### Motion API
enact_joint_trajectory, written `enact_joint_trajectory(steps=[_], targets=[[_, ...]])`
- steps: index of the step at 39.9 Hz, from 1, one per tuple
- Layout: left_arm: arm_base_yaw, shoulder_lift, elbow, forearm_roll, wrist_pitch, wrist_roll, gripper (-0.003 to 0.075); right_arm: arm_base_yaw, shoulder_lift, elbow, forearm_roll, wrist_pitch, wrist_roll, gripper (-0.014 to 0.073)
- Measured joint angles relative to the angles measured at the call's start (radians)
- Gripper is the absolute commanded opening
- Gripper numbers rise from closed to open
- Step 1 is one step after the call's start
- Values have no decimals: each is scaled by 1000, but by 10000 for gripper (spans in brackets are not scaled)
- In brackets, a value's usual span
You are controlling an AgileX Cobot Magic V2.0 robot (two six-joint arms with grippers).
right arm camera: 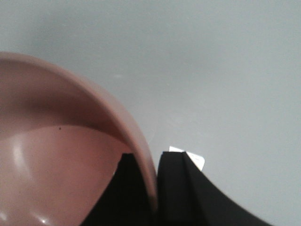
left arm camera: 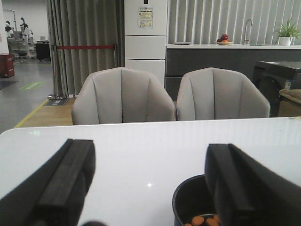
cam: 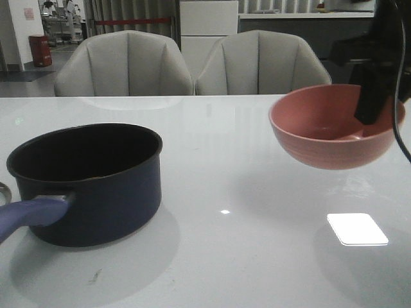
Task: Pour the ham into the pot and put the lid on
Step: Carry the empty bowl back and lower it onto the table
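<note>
The dark blue pot (cam: 96,192) stands on the white table (cam: 244,256) at the left, its lighter handle (cam: 29,213) pointing front-left. Orange-pink ham slices (left arm camera: 200,220) lie on its black bottom, as the left wrist view shows. My right gripper (cam: 372,102) is shut on the rim of the salmon-pink bowl (cam: 321,138), one finger inside and one outside, holding it above the table at the right. No ham shows in the bowl (right arm camera: 56,165). My left gripper (left arm camera: 148,160) is open, near the pot (left arm camera: 188,200). Of the lid, only a thin shiny curve (cam: 4,190) at the left edge may show.
Two grey chairs (cam: 125,64) (cam: 260,61) stand behind the table's far edge. A bright rectangular reflection (cam: 357,229) lies on the tabletop under the bowl's right side. My right arm and its cable (cam: 399,96) hang at the far right.
</note>
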Motion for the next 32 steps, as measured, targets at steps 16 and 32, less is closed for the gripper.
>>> enact_joint_trajectory(steps=[16, 32], targets=[[0, 0, 0, 0, 0, 0, 522, -64, 152, 0, 44, -4, 6, 211], [0, 0, 0, 0, 2, 0, 522, -52, 185, 0, 48, -28, 6, 382]])
